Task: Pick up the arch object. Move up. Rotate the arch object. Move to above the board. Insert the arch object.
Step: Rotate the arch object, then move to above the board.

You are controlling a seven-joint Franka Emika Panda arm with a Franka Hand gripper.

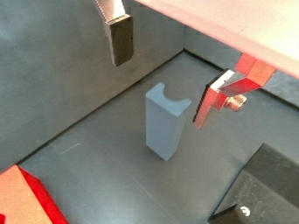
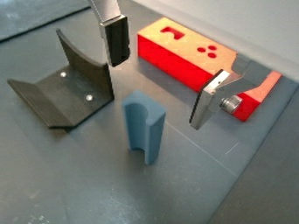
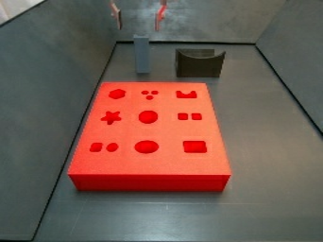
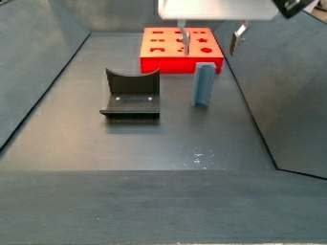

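The arch object (image 1: 163,127) is a slim blue-grey slab standing upright on the grey floor, its curved notch facing sideways. It also shows in a wrist view (image 2: 142,129) and in both side views (image 3: 142,55) (image 4: 204,84). My gripper (image 1: 162,87) hangs open just above it, one finger (image 1: 121,39) on each side and neither touching it. The same open gripper (image 2: 158,92) appears high in the side views (image 3: 139,14) (image 4: 212,40). The board (image 3: 190,175) is a thick red slab with cut-out shapes lying beside the arch object (image 2: 176,66) (image 4: 151,65).
The fixture (image 4: 130,94), a dark bracket with a curved notch, stands on the floor beside the arch object (image 2: 65,87) (image 3: 195,61) (image 1: 263,188). Grey walls enclose the floor on all sides.
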